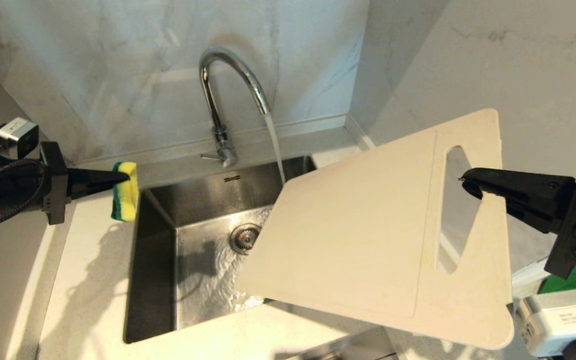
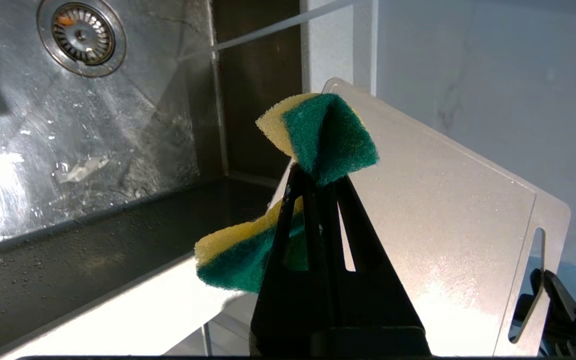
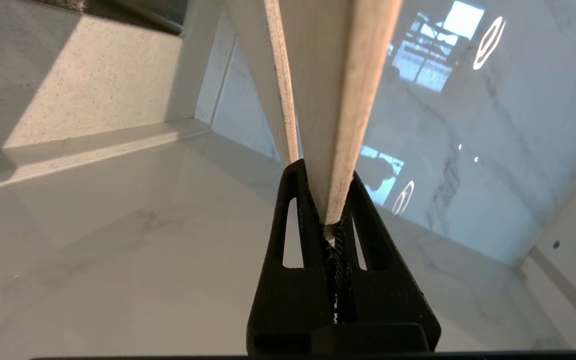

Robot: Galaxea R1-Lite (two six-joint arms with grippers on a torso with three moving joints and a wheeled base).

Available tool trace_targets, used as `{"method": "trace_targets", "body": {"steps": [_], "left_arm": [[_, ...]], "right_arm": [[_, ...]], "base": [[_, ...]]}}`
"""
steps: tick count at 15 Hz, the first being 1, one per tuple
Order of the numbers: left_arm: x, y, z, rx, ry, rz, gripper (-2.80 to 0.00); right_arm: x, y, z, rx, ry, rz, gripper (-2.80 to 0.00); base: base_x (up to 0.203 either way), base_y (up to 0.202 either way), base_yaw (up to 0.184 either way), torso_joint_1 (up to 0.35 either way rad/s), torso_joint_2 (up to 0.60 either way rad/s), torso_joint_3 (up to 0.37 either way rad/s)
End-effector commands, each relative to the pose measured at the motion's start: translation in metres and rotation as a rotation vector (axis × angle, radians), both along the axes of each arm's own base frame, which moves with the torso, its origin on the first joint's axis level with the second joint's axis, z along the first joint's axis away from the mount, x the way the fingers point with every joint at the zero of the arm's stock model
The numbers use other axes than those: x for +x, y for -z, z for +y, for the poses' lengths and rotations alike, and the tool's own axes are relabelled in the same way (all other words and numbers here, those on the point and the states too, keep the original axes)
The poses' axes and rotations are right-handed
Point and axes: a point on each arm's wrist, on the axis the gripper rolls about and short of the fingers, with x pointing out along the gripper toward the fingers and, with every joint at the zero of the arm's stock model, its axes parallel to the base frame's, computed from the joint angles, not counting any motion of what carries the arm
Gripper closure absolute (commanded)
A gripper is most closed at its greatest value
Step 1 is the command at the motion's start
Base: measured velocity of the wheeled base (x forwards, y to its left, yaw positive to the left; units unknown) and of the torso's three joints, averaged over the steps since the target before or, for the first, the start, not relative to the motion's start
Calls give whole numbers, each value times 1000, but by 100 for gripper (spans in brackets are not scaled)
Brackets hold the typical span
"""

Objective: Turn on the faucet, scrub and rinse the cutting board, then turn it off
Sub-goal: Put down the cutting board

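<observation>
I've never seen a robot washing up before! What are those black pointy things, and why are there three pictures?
The black pointy things are the robot's grippers, its pinching hands. The big picture is from a camera on its head, looking down at a steel sink. The other two are from small cameras on each wrist, just behind the fingers.

The left gripper is shut on a yellow and green sponge, held above the counter beside the sink. The right gripper is shut on the cutting board, pinching the strip next to its handle hole and holding it tilted in the air over the sink's right side.

The faucet is on, and water runs down behind the board's top corner into the sink.
</observation>
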Motion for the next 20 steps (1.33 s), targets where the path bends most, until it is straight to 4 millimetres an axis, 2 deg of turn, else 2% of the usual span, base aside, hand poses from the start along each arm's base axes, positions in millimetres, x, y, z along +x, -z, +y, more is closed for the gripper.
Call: {"method": "trace_targets", "body": {"steps": [1, 4, 7, 11, 20], "left_arm": [[-4, -2, -2, -4, 12, 1, 0], [-4, -2, -4, -4, 18, 6, 0], [-4, -2, -4, -2, 14, 9, 0], [-5, 0, -6, -3, 31, 29, 0], [-9, 0, -13, -5, 61, 38, 0]], "right_arm": [[-15, 2, -6, 5, 36, -29, 0], [-27, 10, -13, 42, 126, -18, 0], [-31, 19, -16, 77, 234, -18, 0], [-22, 26, -16, 146, 348, -117, 0], [0, 52, -12, 214, 479, 46, 0]], "base": [[0, 0, 0, 0, 0, 0], [0, 0, 0, 0, 0, 0], [0, 0, 0, 0, 0, 0], [0, 0, 0, 0, 0, 0], [0, 0, 0, 0, 0, 0]]}}
